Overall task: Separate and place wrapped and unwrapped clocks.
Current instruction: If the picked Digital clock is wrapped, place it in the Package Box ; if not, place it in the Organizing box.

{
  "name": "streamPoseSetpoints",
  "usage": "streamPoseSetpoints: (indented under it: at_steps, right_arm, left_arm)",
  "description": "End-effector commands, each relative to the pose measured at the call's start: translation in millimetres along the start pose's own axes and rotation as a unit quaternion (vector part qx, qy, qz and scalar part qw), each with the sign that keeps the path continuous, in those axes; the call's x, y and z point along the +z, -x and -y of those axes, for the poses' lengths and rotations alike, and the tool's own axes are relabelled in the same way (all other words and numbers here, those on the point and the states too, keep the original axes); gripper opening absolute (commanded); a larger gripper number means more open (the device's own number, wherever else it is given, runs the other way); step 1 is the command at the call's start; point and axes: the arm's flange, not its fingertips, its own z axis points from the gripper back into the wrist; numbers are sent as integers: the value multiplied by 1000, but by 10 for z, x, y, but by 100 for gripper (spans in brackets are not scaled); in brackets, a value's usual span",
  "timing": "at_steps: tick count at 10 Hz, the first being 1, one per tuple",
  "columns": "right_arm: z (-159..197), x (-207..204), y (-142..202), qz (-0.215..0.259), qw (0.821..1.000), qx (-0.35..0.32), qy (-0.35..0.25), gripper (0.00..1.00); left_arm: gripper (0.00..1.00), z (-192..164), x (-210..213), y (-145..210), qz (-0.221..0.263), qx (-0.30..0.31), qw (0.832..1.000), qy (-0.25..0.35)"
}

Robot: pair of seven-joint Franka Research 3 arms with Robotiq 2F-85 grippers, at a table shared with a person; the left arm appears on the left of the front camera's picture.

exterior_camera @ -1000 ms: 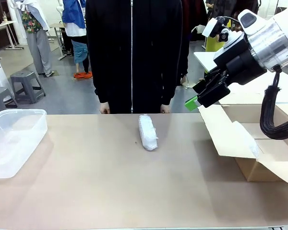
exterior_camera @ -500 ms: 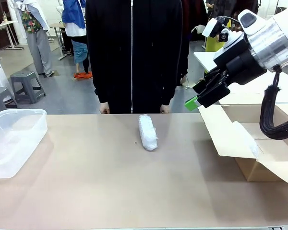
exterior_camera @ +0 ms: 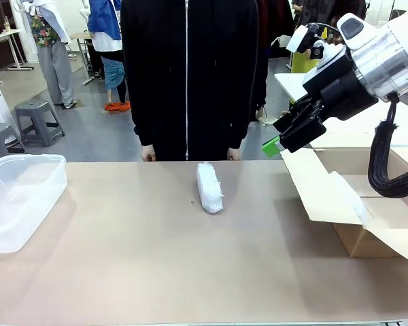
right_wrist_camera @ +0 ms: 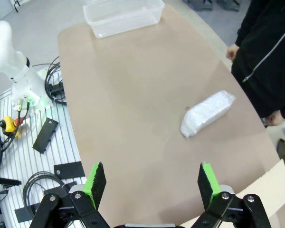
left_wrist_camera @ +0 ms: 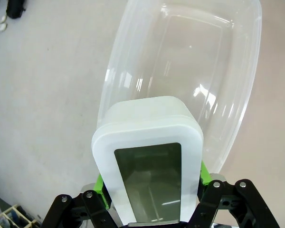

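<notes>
Left gripper (left_wrist_camera: 152,181) has its green pads (left_wrist_camera: 100,183) clamped on the two long sides of the unwrapped clock (left_wrist_camera: 147,124). The clock is a white rounded rectangle, with its grey-green screen facing the wrist camera. It hangs in the air right over the clear plastic bin (left_wrist_camera: 230,95), not touching it. The bin sits at the table's left edge (exterior_camera: 57,183) and, in the right wrist view, at the far end (right_wrist_camera: 123,16).

Right gripper (exterior_camera: 277,136) is up in the air on the right side, above the inner flap of the open cardboard box (exterior_camera: 367,217). Its fingers are spread wide with nothing between the green pads (right_wrist_camera: 96,183); bare table (right_wrist_camera: 133,109) shows through the gap (right_wrist_camera: 151,183).

One wrapped clock (exterior_camera: 209,187) is an oblong whitish bubble-wrap bundle. It lies flat on the tan table (exterior_camera: 156,272), near the middle of the far side, long axis pointing toward the person. It is well apart from both the bin and the box, and neither gripper touches it. From the right wrist it lies ahead of the fingers (right_wrist_camera: 207,113).

A person in a black zip jacket (exterior_camera: 187,75) stands at the far edge, just behind the bundle. Both hands (exterior_camera: 148,155) (exterior_camera: 234,155) hang at table-edge height and are not on the bundle.
</notes>
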Motion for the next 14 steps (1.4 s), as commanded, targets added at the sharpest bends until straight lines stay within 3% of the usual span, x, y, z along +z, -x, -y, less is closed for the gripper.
streamPoseSetpoints:
  at_steps: [1,11,12,14]
  right_arm:
    - [4,-8,8,-2,1000,3,-6,100]
    - [4,-8,8,-2,1000,3,-6,100]
    - [4,-8,8,-2,1000,3,-6,100]
    - [4,-8,8,-2,1000,3,-6,100]
  left_arm:
    - [79,106,-194,-245,10,-50,999,-10]
    - [79,361,-1055,-557,27,-116,993,-22]
    - [100,367,-1062,-557,22,-120,992,-22]
    - [100,370,-1062,-549,20,-123,992,-21]
